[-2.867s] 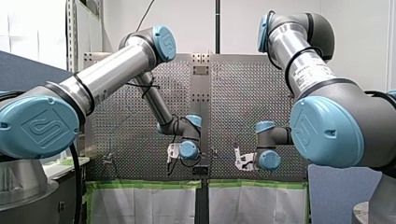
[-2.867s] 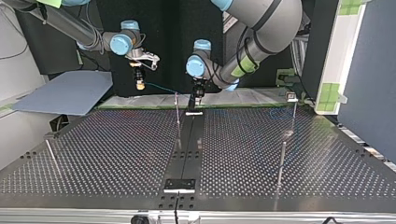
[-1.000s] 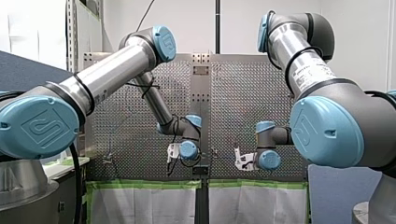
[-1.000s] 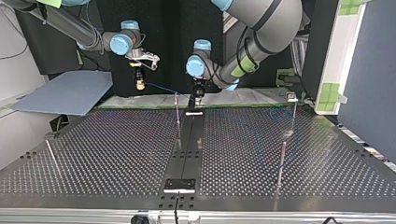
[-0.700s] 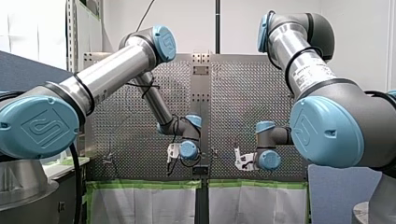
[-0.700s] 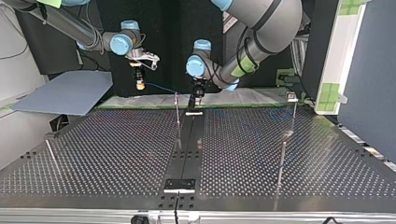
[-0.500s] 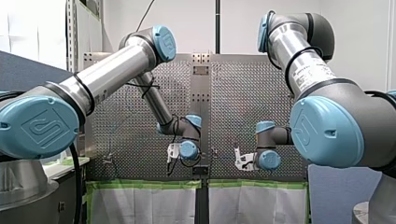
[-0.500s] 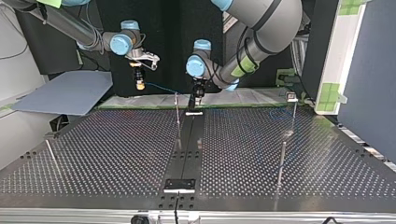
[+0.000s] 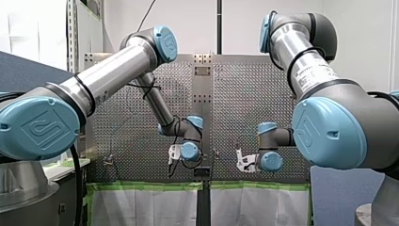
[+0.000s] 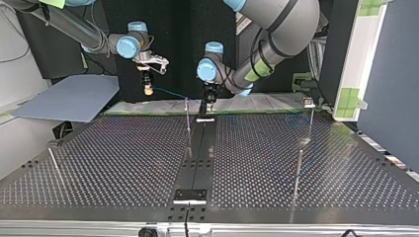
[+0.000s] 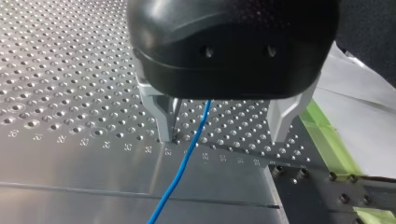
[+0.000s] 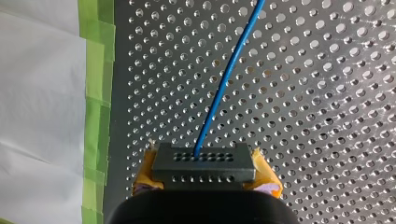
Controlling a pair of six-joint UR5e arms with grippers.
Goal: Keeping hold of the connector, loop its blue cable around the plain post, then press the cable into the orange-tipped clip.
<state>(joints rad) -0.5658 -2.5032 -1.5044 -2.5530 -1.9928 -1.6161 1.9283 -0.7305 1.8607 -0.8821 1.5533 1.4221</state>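
**Connector in hand, loop and clip both left to do**

Front view: our left arm [image 9: 117, 66] and our right arm [image 9: 306, 70] both reach to the taped edge of the perforated surface [image 9: 235, 103], with their wrists near each other. The tools hide behind the wrists here, so this view tells us little about progress.

Top view: our right tool [image 10: 147, 90] hangs above the surface's far edge. The blue cable [image 10: 170, 93] runs from it across to our left tool [image 10: 208, 104]. The plain post [image 10: 188, 126] stands between the two, just beside the left tool. The cable passes near the post's top, and we judge it is not wound around. A small fitting [image 10: 309, 102] on a stem at the view's right could be the orange-tipped clip, but its colour is too small to tell. The stretch of cable we can follow lies well apart from it.

Left wrist view: the left tool's metal fingers [image 11: 164, 121] stand apart. The cable passes loosely between them, closer to one finger and pinched by neither.

Right wrist view: the right tool's yellow pads [image 12: 267, 176] are clamped on the dark connector [image 12: 204, 161]. The cable leaves the connector's face and runs out over the surface.

By our reading the hold on the connector is in place, while the loop and the press into the clip remain.
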